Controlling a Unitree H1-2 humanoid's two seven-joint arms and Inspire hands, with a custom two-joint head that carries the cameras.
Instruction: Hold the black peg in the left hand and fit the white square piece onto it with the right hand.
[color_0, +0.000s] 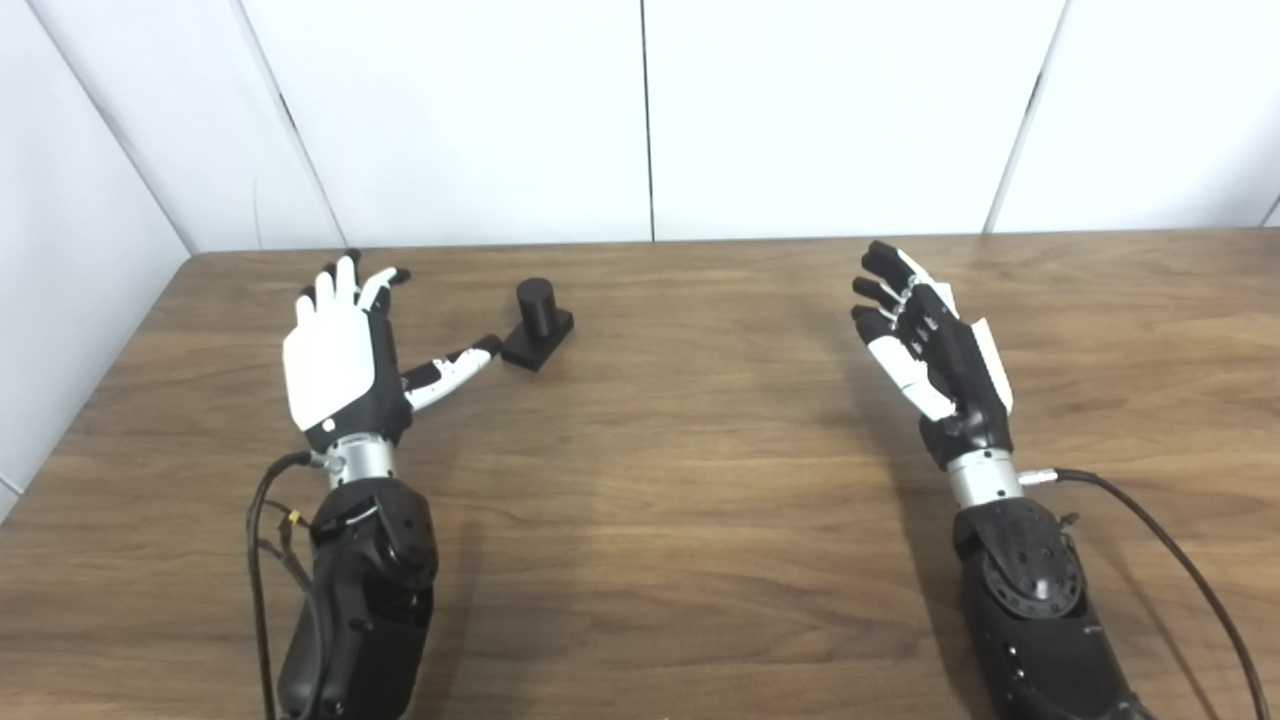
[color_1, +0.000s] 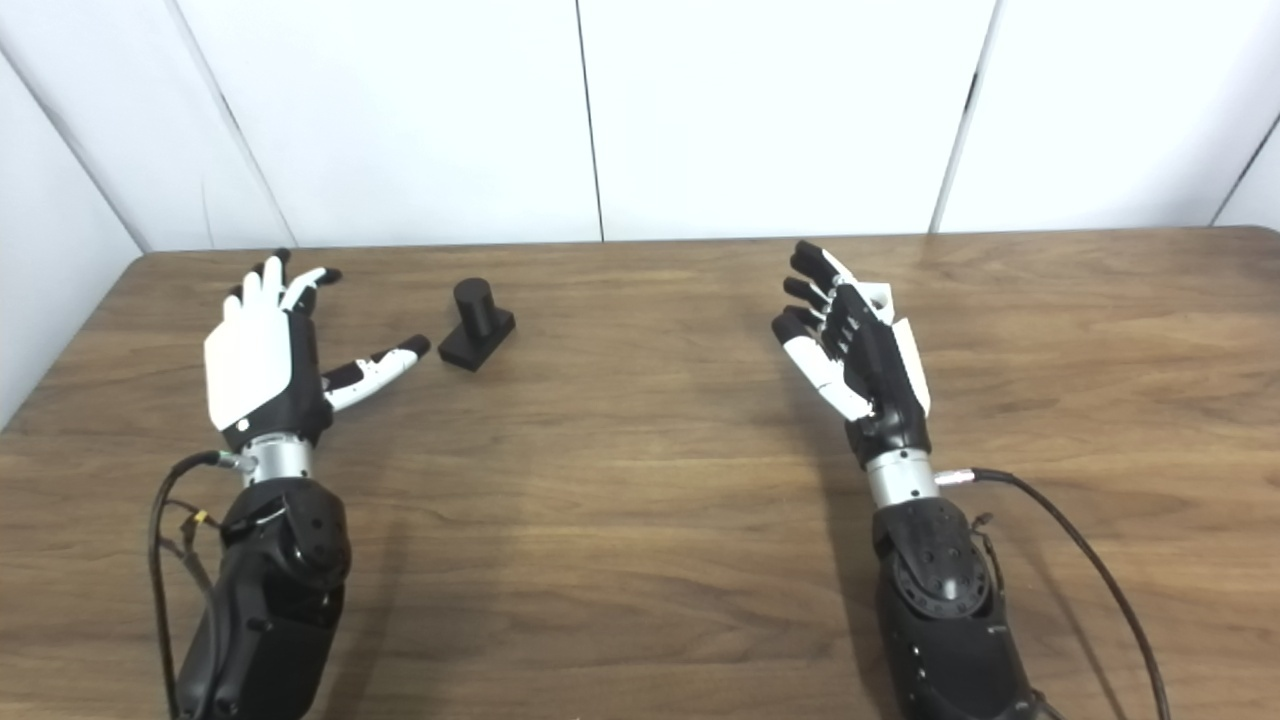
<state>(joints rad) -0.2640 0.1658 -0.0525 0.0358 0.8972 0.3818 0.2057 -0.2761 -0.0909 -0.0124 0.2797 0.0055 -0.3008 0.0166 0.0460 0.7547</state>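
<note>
Black peg (color_0: 537, 322), a short matte cylinder upright on a square base, stands on the brown wood-grain counter (color_0: 680, 450) just beyond the released left hand (color_0: 340, 360)'s thumb. Right hand (color_0: 930, 350) is curled, holding the white square piece; its palm side is hard to make out.
</note>
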